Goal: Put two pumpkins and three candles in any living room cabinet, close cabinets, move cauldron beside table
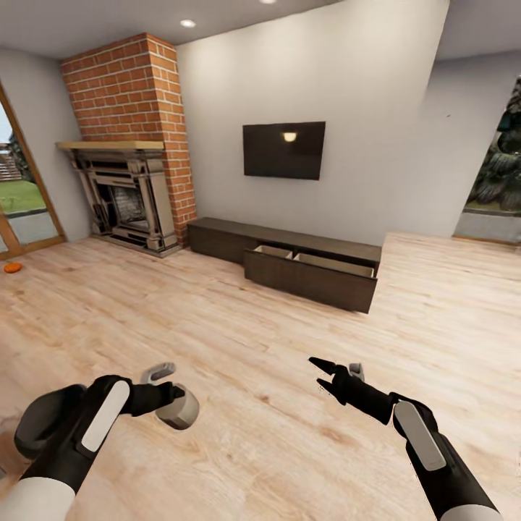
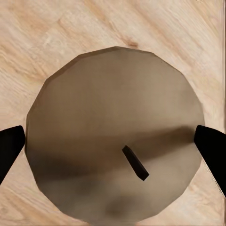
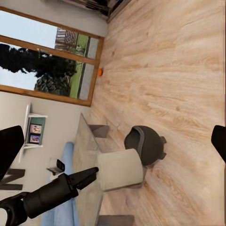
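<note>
Pincer on the left arm (image 1: 174, 394) is clamped on a candle (image 1: 179, 409), one black finger on each side of its round body; the left wrist view shows the cream-tan top face (image 2: 115, 136) with the dark wick (image 2: 135, 163) and a fingertip (image 2: 10, 148) at either edge. The candle is carried above the wood floor (image 1: 239, 340), well short of the cabinet (image 1: 311, 271), whose wide drawer stands pulled out against the far wall, pale interior showing.

I'd judge the candle light, stiff and a bit waxy-smooth — a grip across the middle of the cylinder, as it has now, should hold, though a hard squeeze could mark it and a loose one let it slip.

Right pincer (image 1: 323, 374) is spread apart and holds nothing.

From the head camera a pumpkin (image 1: 11, 267) lies on the floor by the glass door, far to the left. The right wrist view gives what the head misses — the candle side-on (image 3: 120, 169), the black cauldron (image 3: 147, 145) on the floor behind it, and a tabletop edge (image 3: 87, 155) just beside.
</note>
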Controlling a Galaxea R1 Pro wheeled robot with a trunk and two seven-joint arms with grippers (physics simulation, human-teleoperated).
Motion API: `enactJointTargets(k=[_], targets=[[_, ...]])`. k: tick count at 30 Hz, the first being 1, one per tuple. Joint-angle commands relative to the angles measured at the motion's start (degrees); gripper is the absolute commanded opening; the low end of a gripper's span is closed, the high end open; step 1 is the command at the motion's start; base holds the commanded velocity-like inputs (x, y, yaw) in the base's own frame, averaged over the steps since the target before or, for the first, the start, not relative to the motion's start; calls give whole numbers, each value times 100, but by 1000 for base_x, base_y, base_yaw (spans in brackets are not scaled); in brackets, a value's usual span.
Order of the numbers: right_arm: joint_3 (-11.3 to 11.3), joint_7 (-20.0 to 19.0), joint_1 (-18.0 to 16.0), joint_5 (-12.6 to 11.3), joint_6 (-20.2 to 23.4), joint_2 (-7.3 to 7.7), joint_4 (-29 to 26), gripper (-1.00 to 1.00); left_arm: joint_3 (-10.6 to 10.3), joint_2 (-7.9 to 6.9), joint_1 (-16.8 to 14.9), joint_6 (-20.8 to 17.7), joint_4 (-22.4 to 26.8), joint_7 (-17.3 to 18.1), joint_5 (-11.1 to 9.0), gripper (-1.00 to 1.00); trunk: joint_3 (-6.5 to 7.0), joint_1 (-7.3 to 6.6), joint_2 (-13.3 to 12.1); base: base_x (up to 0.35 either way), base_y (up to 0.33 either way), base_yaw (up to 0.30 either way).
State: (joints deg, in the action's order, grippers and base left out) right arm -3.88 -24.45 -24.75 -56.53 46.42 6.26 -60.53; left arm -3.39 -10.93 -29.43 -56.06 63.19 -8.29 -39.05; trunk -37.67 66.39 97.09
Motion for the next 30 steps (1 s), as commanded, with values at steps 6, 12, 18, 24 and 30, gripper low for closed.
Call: enactJointTargets(k=[6, 12, 18, 24, 30], targets=[[-15, -20, -6, -23, 18, -2, 100, 100, -13, -6, -1, -10, 1, -59, -82, -100, 23, 3, 3, 322, -115, -190], [-21, -9, -4, -30, 33, -2, 113, 100, -13, -6, -1, -10, 0, -59, -82, -100, 27, 3, 3, 324, -107, -25], [-25, -13, -4, -37, 19, -2, 255, 100, -13, -6, -1, -10, -7, -59, -85, -100, 27, 3, 3, 339, -21, -1], [-18, -39, -4, -67, -16, -2, 295, 100, -135, -6, -1, -10, -8, -66, -80, -100, 27, 3, 3, 343, -1, 0], [-24, -10, -6, -71, 1, -2, 312, 100, -181, -6, -1, -10, -8, -69, -80, -100, 27, 3, 3, 343, 0, 0]])
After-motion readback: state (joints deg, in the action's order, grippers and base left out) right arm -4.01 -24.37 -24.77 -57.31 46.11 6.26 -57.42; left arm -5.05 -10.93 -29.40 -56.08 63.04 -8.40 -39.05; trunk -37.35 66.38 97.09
